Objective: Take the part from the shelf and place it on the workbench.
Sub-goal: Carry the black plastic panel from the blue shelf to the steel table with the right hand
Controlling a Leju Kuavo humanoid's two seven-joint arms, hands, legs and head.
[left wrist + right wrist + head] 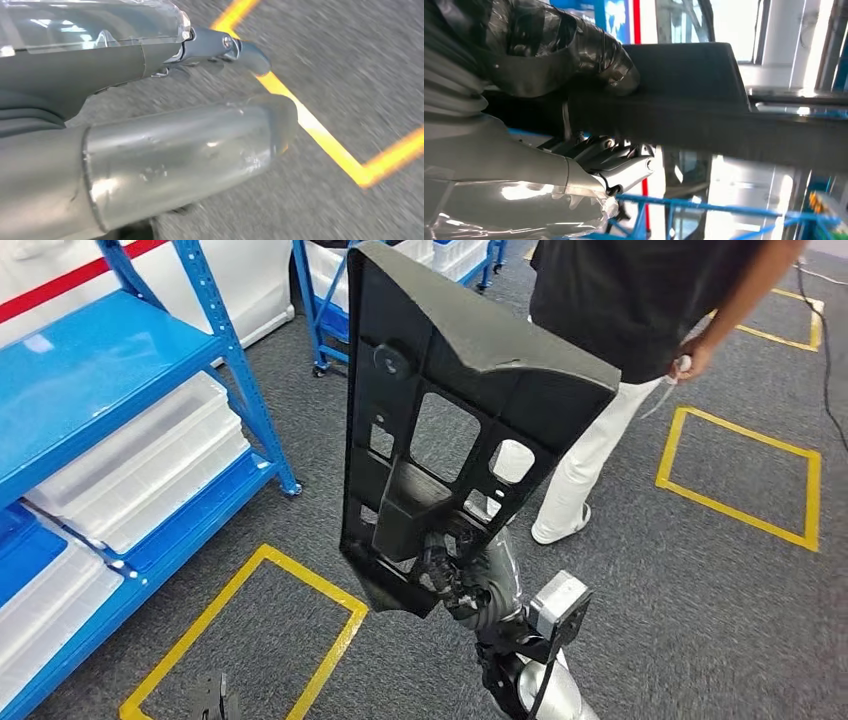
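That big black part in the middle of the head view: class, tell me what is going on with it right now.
The robot's right hand grips the black part by its lower end and holds it up off the floor, clear of the blue shelf. In the right wrist view its fingers and thumb clamp the panel. The left hand hangs over the grey carpet with yellow floor markings, holding nothing visible. A person stands just beyond the part.

part (440,370): black moulded plastic panel, flat and elongated, ribbed, several rectangular cut-outs and a round boss | pose: raised off the floor, near upright, tilted, broad end toward top of frame | place: centre of head view, above grey carpet | state: gripped at its lower end by right hand (455,575)
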